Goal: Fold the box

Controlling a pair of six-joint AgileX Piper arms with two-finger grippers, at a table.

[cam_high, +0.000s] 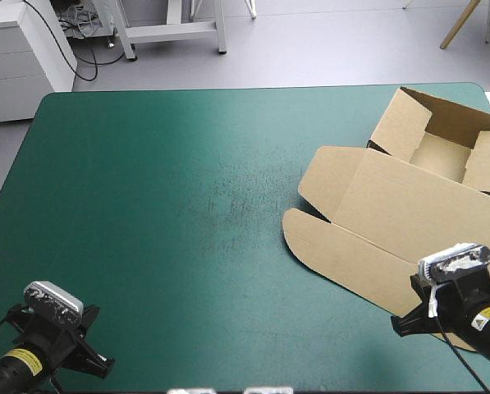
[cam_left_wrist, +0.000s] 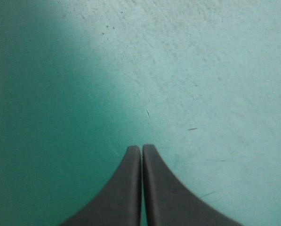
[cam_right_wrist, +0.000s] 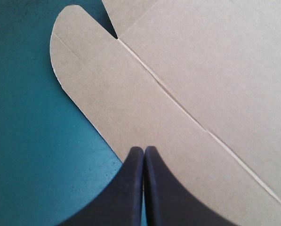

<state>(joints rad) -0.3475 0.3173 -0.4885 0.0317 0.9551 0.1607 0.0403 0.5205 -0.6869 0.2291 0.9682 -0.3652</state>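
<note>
Currently: brown cardboard box (cam_high: 392, 205), far walls raised, lid flat, at right edge of teal-green table (cam_high: 162, 205). Right gripper (cam_right_wrist: 143, 149) clenched empty above lid's front flap; left gripper (cam_left_wrist: 141, 148) clenched, well apart, near-left corner.

Looks like a robotics lab: a work table (cam_high: 187, 213) under a teal-green cover, with the left arm (cam_high: 35, 349) and the right arm (cam_high: 474, 312) coming in at the near corners. Beyond the far edge there's bare grey floor (cam_high: 327, 53), a white drawer cabinet (cam_high: 19, 57), a tangle of black cables (cam_high: 80, 25) on the floor, and a white metal frame (cam_high: 171, 33). Wooden legs (cam_high: 464, 23) stand off to the right.
</note>
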